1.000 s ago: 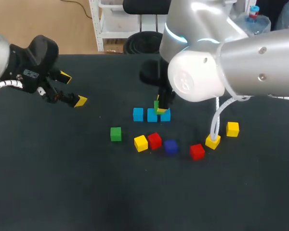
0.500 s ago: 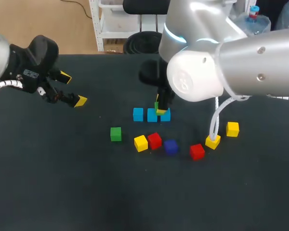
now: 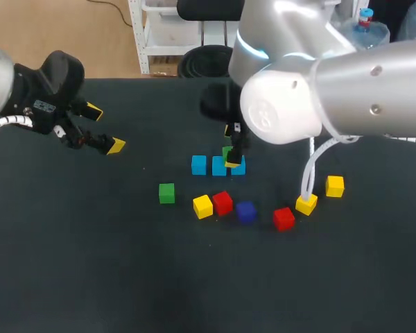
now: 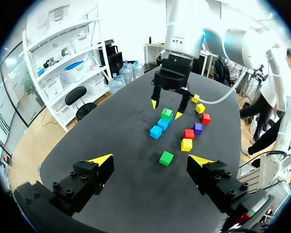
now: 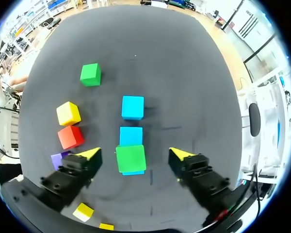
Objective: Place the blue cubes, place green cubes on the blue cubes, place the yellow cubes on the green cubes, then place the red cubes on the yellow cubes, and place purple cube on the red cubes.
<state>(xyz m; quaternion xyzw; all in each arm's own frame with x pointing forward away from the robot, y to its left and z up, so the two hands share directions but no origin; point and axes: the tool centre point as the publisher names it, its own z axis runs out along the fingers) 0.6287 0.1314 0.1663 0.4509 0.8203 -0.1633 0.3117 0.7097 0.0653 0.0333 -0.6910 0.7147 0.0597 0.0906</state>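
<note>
Three blue cubes [image 3: 199, 165] form a row at mid-table. A green cube [image 5: 131, 158] rests on the row's middle and rightmost blue cubes [image 3: 239, 167]. My right gripper [image 5: 133, 154] hangs just above it, open, its fingers apart from the cube on either side. A second green cube [image 3: 166, 193] lies loose to the front left. A yellow cube [image 3: 202, 206], a red cube [image 3: 222, 202] and the purple cube [image 3: 245, 211] sit in front of the row. My left gripper [image 3: 105, 128] is open and empty, far off at the left.
Another red cube [image 3: 283, 218] and two yellow cubes [image 3: 306, 204] [image 3: 335, 185] lie at the front right, near a white cable from my right arm. The table's dark surface [image 3: 125, 277] stretches bare toward the front.
My right gripper has opened and let go of the green cube, which stays on the blue cubes. The left arm has not moved.
</note>
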